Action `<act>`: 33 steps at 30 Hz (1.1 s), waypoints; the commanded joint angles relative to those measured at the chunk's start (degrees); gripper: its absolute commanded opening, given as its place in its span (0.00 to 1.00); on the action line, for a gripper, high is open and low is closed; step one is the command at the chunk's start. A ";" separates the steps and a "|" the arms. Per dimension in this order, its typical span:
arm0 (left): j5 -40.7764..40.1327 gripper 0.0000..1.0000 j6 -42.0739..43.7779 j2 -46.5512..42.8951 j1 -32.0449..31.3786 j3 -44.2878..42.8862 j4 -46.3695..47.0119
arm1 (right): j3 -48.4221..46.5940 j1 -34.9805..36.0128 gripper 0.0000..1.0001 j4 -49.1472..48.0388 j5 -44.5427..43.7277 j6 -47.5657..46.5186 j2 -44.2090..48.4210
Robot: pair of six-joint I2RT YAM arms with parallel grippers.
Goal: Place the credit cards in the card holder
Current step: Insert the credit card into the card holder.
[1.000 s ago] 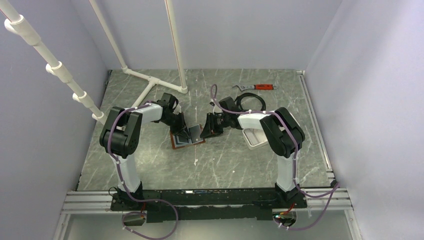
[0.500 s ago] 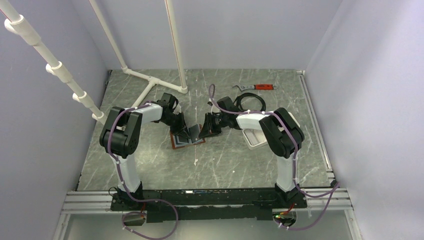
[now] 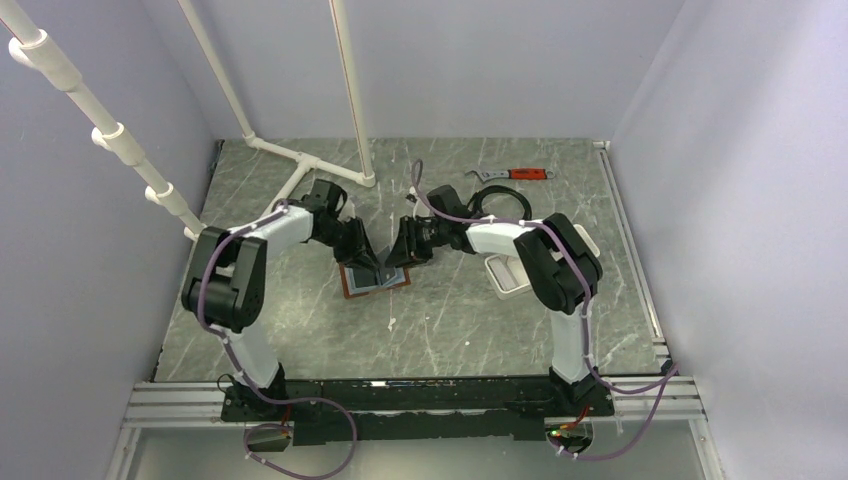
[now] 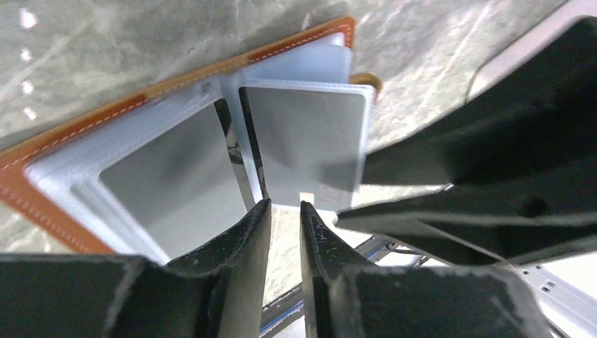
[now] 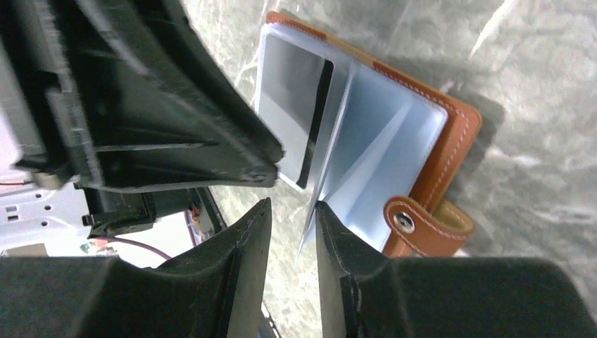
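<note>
Lying open on the grey table (image 3: 450, 330), the brown leather card holder (image 3: 375, 281) is holding 2 thin grey credit cards (image 4: 306, 144) in clear sleeves (image 5: 380, 148). The left gripper (image 4: 285, 205) and right gripper (image 5: 292, 204) are hovering at the sleeve edges, slightly parted and gripping nothing. The task is looking nearly done.

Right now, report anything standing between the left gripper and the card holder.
Nothing visible does. The left gripper hangs right at the edge of the open card holder, jaws slightly apart. The right gripper sits opposite, not across that path.

Left tool (image 4: 284, 215) and right tool (image 5: 293, 215) converged above the card holder (image 5: 450, 141).
</note>
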State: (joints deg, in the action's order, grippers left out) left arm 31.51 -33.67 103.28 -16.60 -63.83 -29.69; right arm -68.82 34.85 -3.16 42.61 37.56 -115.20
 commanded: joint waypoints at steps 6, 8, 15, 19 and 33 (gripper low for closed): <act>1.48 0.34 3.21 -15.63 8.33 4.90 -7.44 | -7.77 2.90 0.34 -0.13 1.23 0.48 -3.80; 2.02 0.35 4.32 -17.88 10.75 5.68 -8.95 | -9.32 3.46 0.35 0.25 1.38 0.73 -5.06; 3.01 0.38 6.04 -22.13 14.77 6.26 -11.58 | -13.74 4.95 0.42 2.11 0.04 0.60 -9.32; 5.09 0.39 5.85 -22.70 15.15 5.94 -10.42 | -16.11 5.12 0.44 4.90 -0.27 -0.15 -10.52; 20.31 0.39 1.61 -8.96 10.95 4.25 3.29 | -13.85 2.62 0.37 20.79 -13.79 -7.94 -2.92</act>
State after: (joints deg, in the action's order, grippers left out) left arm 46.68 -30.68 90.72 -2.92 -57.74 -31.53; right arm -83.11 38.11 9.61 36.73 33.85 -123.94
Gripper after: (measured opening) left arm 0.405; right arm 0.411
